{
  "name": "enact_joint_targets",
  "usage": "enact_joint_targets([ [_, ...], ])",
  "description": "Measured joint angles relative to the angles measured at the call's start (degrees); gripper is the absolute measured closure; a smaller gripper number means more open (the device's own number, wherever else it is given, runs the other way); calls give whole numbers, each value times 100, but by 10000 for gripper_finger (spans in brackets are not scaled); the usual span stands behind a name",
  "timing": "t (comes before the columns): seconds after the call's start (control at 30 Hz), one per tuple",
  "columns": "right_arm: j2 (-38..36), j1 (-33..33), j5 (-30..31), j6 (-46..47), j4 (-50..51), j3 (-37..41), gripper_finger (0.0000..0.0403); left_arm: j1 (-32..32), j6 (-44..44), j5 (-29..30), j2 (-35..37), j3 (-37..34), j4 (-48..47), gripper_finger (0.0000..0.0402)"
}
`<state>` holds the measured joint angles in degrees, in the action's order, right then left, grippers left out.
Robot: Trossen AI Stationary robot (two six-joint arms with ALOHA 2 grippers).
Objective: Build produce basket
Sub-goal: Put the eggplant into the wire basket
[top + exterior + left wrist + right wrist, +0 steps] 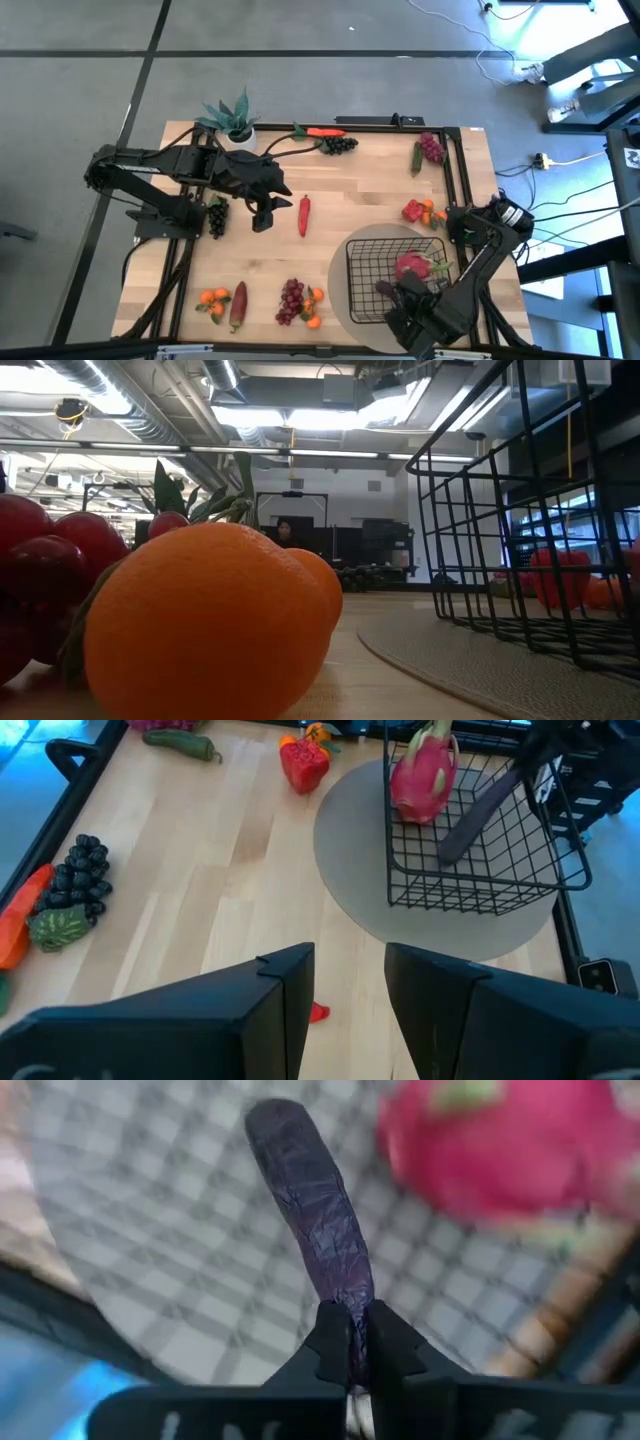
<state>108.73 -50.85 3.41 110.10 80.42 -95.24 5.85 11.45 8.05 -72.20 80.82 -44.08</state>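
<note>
The black wire basket (372, 285) stands on a round grey mat (350, 250) at the table's near right. A pink dragon fruit (413, 266) lies in it. My right gripper (398, 292) is over the basket, pointing down, shut on a long dark purple eggplant (305, 1200) that reaches down into the basket (480, 870) beside the dragon fruit (425, 780). My left gripper (262, 212) hangs open above the table's middle left, next to a red chili (304, 215), with nothing between its fingers (290, 990). My right gripper pinches one end of the eggplant (352, 1302) between its two fingers, coming from above. The eggplant (478, 815) hangs slanted below the fingers, inside the basket's walls. I cannot tell whether its lower end touches the basket's floor.
A potted plant (232, 118), a carrot (325, 132), dark grapes (338, 145), a green pepper (416, 158) and red grapes (432, 148) lie along the far edge. A red pepper with oranges (418, 211) lies beside the mat. Oranges (213, 297), a potato (238, 303) and grapes (291, 300) lie near the front.
</note>
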Motion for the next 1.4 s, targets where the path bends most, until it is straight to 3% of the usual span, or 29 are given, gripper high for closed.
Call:
enact_joint_targets([
  [0.17,-141,-9,-776,-340,15,0,402,0,2,0,0,0,1,289],
  [0.47,-442,-9,-839,-397,567,0,402,-90,3,0,0,0,1,289],
  [0.67,-489,-9,-1395,-779,963,0,402,-190,3,0,0,0,1,289],
  [1.07,-489,-11,-1163,-1018,960,0,402,-188,6,-5,0,0,1,289],
  [1.4,-489,-11,-936,-1018,957,0,402,-181,-501,-1524,-26,0,117,289],
])
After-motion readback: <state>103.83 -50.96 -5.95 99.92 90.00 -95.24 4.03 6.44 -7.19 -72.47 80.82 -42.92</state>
